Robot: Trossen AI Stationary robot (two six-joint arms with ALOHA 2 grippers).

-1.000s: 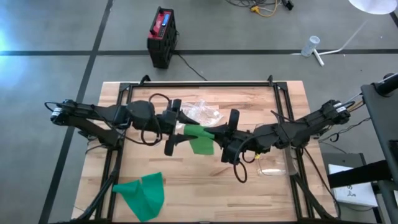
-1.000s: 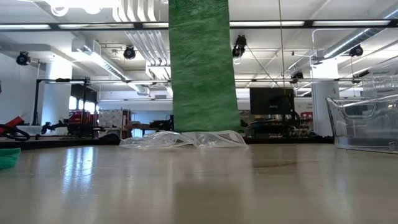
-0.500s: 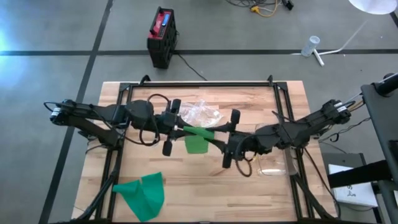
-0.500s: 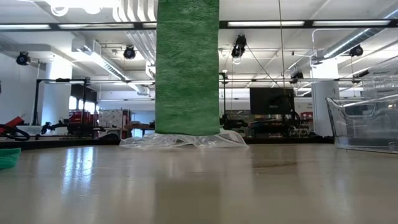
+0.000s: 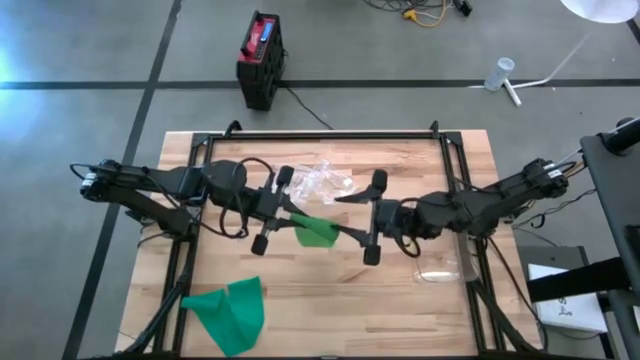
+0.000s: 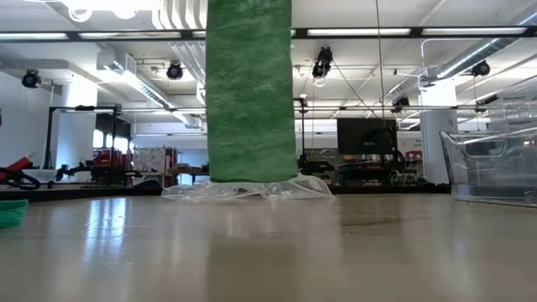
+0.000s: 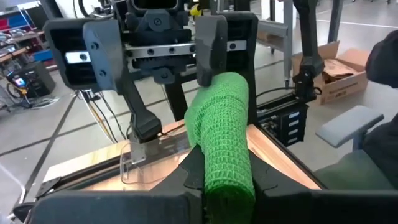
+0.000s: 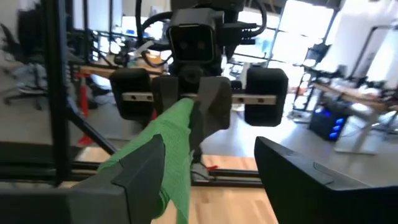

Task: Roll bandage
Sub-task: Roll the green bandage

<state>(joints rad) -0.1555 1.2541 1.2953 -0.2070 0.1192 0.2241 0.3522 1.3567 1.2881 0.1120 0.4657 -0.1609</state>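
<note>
A green bandage (image 5: 318,232) is held in the air over the middle of the table, between my two grippers. Part of it is rolled (image 7: 224,124), and a loose strip (image 6: 250,92) hangs straight down toward the table. My left gripper (image 5: 295,210) is shut on the roll. Facing it from the table's right, my right gripper (image 5: 345,215) stands open. One of its fingers (image 8: 146,165) lies alongside the roll's other end (image 8: 177,143). A second green bandage (image 5: 230,312) lies crumpled at the near left of the table. My left gripper pinches the rolled bandage's near end (image 7: 227,168) between its two fingers. The fingers come in about level from the table's left and lie along the roll. The roll is lifted clear, and its loose strip hangs slack below. My right gripper: I cannot tell whether its finger touches the roll.
A crumpled clear plastic bag (image 5: 325,180) lies just beyond the grippers. A clear plastic container (image 5: 440,262) stands at the right, under my right arm. A black frame (image 5: 320,135) runs around the table's edges. The bare wood in the near middle is free.
My left gripper has shut on the bandage roll and rolled a little. My right gripper has opened, let go of the roll and turned about its own axis. It has stayed in about the same place. The hanging strip has shifted a little sideways.
</note>
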